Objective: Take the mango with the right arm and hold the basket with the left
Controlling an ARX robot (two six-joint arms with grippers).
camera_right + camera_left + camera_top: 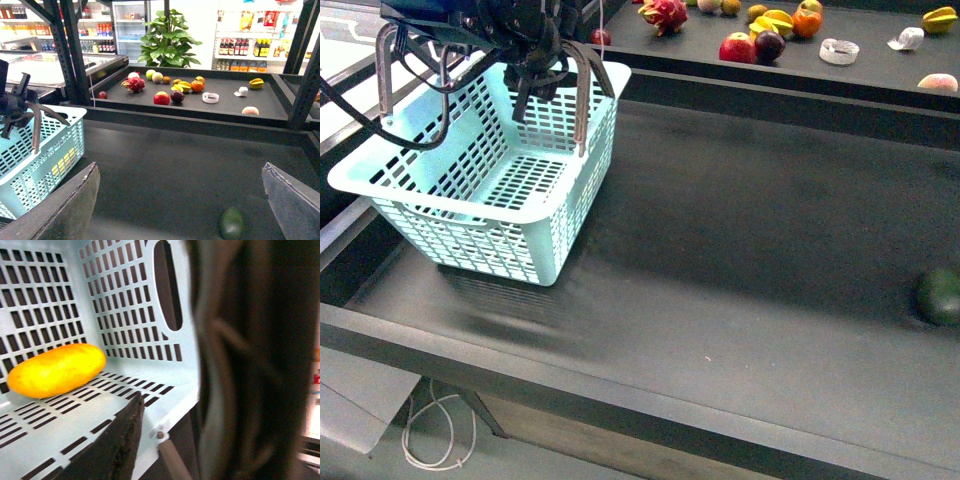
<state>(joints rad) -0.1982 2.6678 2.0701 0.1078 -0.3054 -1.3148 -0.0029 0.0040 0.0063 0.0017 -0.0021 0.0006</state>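
Mango [56, 370] on basket [545, 245] floor (below left gripper [538, 85], grip unclear) | right gripper [182, 200] spread, well apart.

Dark green fruit [940, 297] alone; assorted fruit [760, 30] on far shelf [880, 65].

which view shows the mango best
The left wrist view: the mango lies in plain sight on the slotted floor of the basket, against a side wall. In the front view the basket's walls hide it. The right wrist view shows only yellow patches through the mesh.
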